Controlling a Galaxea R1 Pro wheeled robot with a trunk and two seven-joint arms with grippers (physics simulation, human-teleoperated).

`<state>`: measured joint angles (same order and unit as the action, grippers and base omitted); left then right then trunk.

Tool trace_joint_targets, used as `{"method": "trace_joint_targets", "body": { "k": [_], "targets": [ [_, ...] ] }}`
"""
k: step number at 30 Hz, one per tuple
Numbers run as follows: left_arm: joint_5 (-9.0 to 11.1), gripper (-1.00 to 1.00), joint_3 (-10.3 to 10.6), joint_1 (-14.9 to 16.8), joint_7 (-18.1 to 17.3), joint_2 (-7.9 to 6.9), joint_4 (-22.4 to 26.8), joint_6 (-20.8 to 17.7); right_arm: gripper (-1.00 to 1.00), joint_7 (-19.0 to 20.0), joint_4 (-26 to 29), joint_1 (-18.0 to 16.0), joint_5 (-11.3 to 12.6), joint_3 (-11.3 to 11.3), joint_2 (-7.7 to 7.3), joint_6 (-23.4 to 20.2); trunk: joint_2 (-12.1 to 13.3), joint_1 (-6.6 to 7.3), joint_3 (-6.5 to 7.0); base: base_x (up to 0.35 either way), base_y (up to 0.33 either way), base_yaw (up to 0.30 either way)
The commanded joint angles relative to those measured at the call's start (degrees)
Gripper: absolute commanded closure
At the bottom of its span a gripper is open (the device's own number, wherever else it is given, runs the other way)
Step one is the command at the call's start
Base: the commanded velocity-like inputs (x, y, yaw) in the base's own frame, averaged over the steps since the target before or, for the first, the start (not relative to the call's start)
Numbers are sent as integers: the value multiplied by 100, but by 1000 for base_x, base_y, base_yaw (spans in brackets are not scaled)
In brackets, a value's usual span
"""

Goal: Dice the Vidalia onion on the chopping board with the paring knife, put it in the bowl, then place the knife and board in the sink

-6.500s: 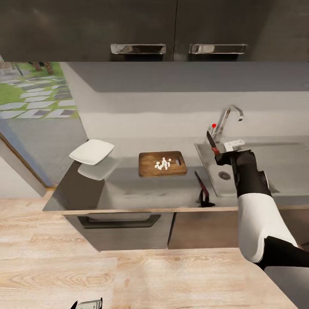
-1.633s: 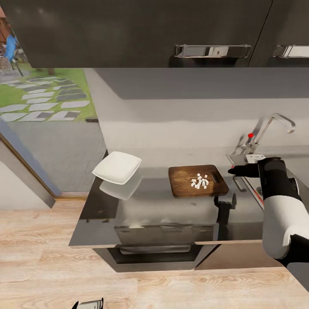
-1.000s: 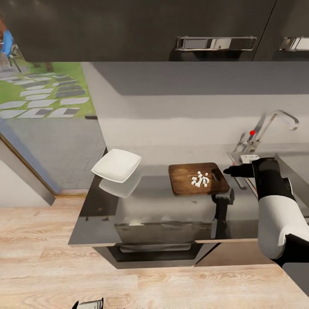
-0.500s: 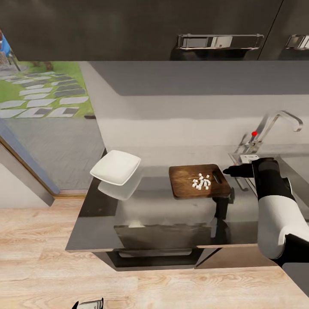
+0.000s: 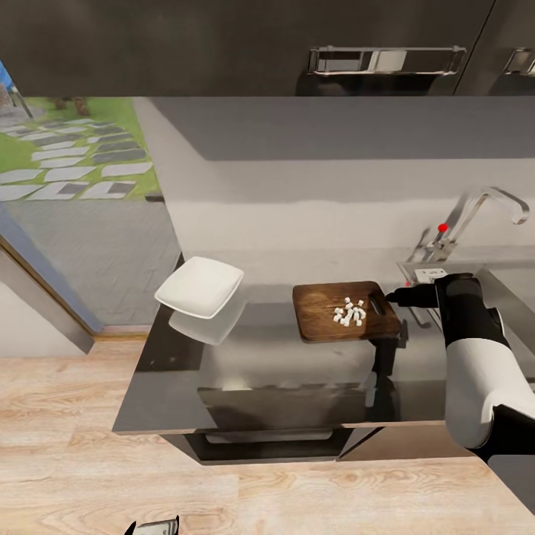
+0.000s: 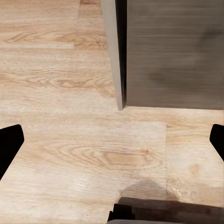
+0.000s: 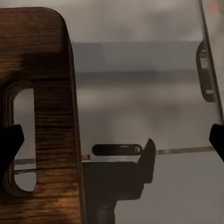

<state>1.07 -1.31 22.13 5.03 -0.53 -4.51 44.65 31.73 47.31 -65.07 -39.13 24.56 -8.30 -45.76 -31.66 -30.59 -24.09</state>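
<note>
Right jaws [image 5: 392, 297]: spread wide, empty, pointing down above the counter [image 5: 260, 357], just beside the handle-hole end of the board [image 5: 343, 310]. In the right wrist view the fingertips [image 7: 9, 144] flank the board's end, one over the hole.

Board: rigid wood, flat, probably light. Diced onion [image 5: 348, 313] lies loose on top and will roll if tilted. Judgement: grip the handle-hole edge, keep level, tip over the bowl [image 5: 199, 287], well apart at the counter's left end.

Left jaws [image 6: 112, 140]: wide, empty, over the floor [image 6: 70, 149].
</note>
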Motion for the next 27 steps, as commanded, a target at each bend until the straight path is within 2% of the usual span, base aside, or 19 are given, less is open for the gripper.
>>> {"method": "trace_joint_targets", "body": {
  "k": [1, 9, 27],
  "targets": [
    [7, -100, -9, 10, -2, 0, -23, 35, -100, 50, -3, -6, -60, 14, 3, -8, -8, -2, -8, 0, 0, 0],
    [7, -100, -9, 10, -2, 0, -23, 35, -100, 43, -19, -6, -60, 14, 33, -8, -8, -2, -19, 0, 0, 0],
    [7, -100, -9, 10, -2, 0, -23, 35, -100, 43, -45, -6, -104, 14, 72, -12, -8, -2, -179, 0, 0, 0]
  ]
}}
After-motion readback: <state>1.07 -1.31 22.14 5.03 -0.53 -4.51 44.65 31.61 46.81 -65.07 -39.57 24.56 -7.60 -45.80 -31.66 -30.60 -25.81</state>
